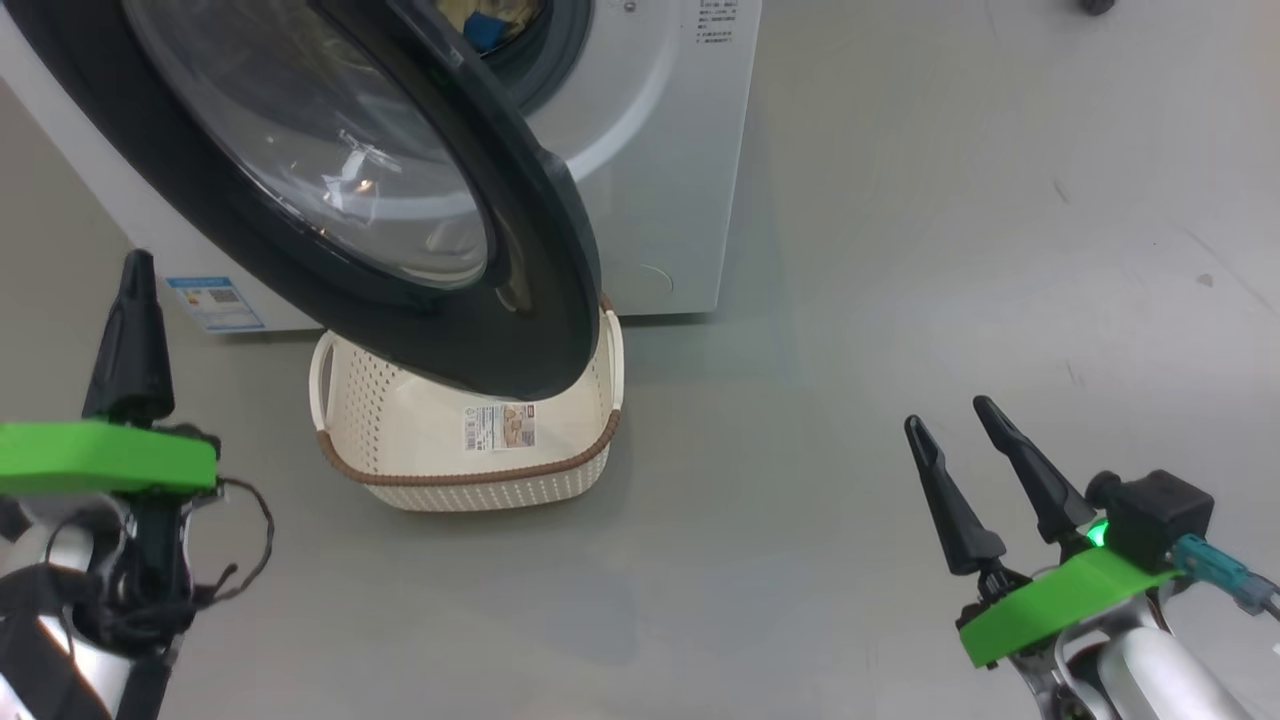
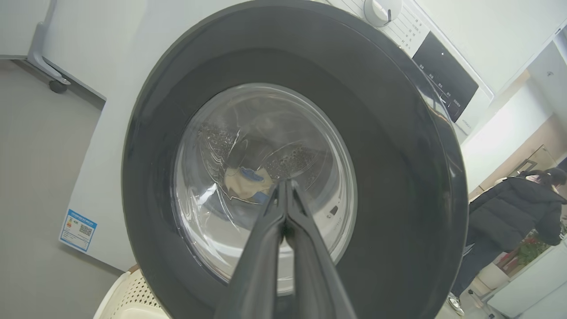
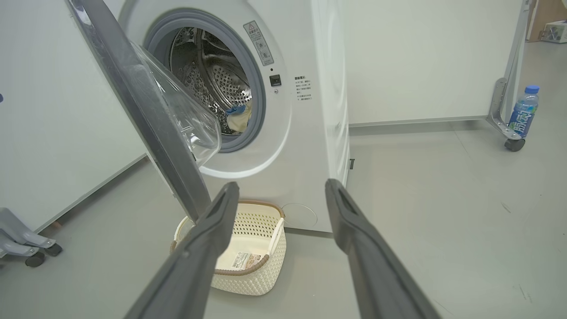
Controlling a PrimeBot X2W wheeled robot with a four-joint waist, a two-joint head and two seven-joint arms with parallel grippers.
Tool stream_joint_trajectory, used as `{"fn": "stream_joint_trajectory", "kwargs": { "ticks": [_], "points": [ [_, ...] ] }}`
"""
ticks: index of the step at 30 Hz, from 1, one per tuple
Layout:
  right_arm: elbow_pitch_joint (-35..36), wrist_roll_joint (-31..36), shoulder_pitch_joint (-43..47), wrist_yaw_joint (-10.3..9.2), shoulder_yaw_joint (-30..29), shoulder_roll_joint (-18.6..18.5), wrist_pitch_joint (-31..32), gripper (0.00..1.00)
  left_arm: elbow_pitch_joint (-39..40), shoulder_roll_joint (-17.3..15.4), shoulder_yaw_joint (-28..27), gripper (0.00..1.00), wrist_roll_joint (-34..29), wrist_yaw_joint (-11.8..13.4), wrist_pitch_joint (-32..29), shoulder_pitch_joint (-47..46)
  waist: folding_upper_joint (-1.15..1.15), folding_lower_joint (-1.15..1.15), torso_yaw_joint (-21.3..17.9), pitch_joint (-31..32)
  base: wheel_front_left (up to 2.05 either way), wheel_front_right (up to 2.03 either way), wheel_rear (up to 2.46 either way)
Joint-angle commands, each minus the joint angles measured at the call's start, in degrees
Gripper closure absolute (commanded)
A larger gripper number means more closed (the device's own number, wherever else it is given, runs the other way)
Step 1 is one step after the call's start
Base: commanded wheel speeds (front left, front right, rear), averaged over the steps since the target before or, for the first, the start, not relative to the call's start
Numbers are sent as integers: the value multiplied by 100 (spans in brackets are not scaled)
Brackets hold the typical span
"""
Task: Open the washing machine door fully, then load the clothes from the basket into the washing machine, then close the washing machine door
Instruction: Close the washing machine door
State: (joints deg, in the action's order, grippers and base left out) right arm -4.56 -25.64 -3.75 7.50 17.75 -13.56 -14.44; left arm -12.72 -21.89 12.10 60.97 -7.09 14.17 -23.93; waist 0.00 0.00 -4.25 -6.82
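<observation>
The head view looks steeply down, close over the washing machine door [image 1: 420, 250]. The left wrist view faces its glass from near; the right, low and farther back, shares door and basket [image 3: 248, 283] with the head view

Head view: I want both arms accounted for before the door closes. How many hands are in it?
2. The left hand, shut, is at lower left; the right hand, open, at lower right.
</observation>
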Motion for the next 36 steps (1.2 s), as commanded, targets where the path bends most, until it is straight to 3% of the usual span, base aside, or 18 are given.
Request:
{"fn": "stream_joint_trajectory", "kwargs": {
  "ticks": [1,4,6,7,8,21,36],
  "points": [
    [196,55,-61,-1,39,-40,-56,0,156,-292,-203,100,-118,-39,47,-132,0,0,5,45,0,0,0],
    [217,64,0,-1,29,-46,-56,0,121,-377,-264,96,-630,-22,75,108,0,0,6,131,0,0,0],
    [233,71,41,-1,24,-53,-56,0,135,-362,-339,59,-998,52,79,272,0,0,8,181,0,0,0],
    [241,73,57,-1,24,-55,-56,0,177,-346,-416,11,-1200,115,80,349,0,0,5,199,0,0,0],
    [245,72,75,-1,21,-59,-56,0,213,-319,-453,0,-1376,153,80,447,0,0,7,222,0,0,0],
    [325,118,269,-1,-40,-58,-56,0,989,-102,-997,0,-3462,1013,82,1796,0,0,-72,394,0,0,0],
    [372,145,380,-1,-151,-17,-56,0,1546,202,-1211,0,-4211,1193,83,2890,0,0,-148,397,0,0,0]
  ]
}}
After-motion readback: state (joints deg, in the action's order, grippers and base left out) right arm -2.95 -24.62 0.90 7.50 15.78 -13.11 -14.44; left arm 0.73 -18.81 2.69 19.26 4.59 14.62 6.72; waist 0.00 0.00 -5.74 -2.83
